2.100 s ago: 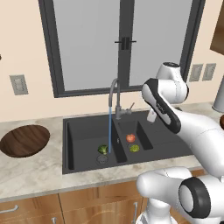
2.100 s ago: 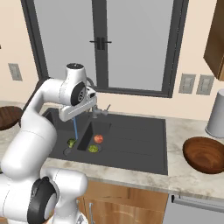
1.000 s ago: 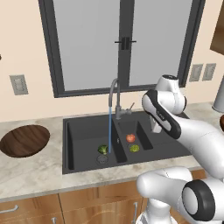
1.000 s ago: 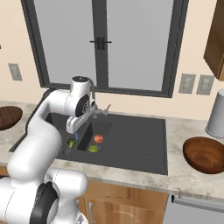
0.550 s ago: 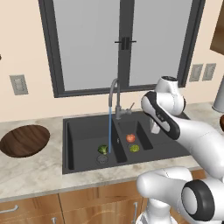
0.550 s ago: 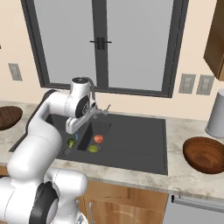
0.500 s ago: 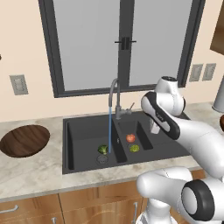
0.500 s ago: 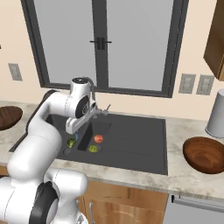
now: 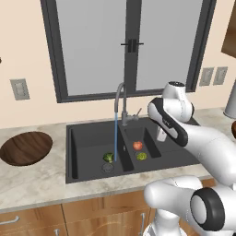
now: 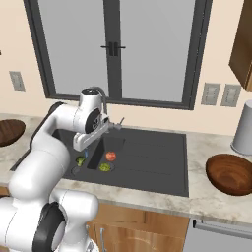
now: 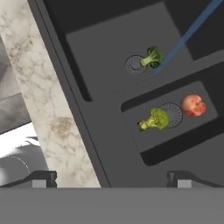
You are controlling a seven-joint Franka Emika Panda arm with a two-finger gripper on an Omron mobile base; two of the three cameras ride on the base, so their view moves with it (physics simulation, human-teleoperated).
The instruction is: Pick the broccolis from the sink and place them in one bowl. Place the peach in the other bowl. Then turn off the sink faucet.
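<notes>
I hold my pincer point(image 11: 112, 177) above the sink point(image 9: 83, 136), with its two fingers spread as wide as they go and nothing between them. In the hand view the finger tips stand far apart at the bottom, the left one over the edge of the pale counter and the right one over the dark rim of the sink, and they touch nothing.

The sink is black and has two basins. One broccoli point(image 9: 109, 157) lies in the left basin, just beside the round grey drain point(image 9: 108, 168). The blue water stream point(image 9: 115, 136) falls from the sink faucet point(image 9: 120, 102) and lands close to this floret. In the hand view this same broccoli point(image 11: 152, 57) touches the edge of the drain.

The second broccoli point(image 9: 141, 156) lies in the smaller right basin, on its near side. The peach point(image 9: 137, 145) lies in the same basin, just behind that floret and a little to the left. In the hand view the second broccoli point(image 11: 154, 119) and the peach point(image 11: 193, 105) lie on the two sides of the drain of this basin.

One brown wooden bowl point(image 9: 26, 147) stands on the counter point(image 9: 41, 179) far to the left of the sink. The other bowl point(image 10: 233, 174) stands on the counter to the right of the sink. Both bowls are well apart from my pincer.
</notes>
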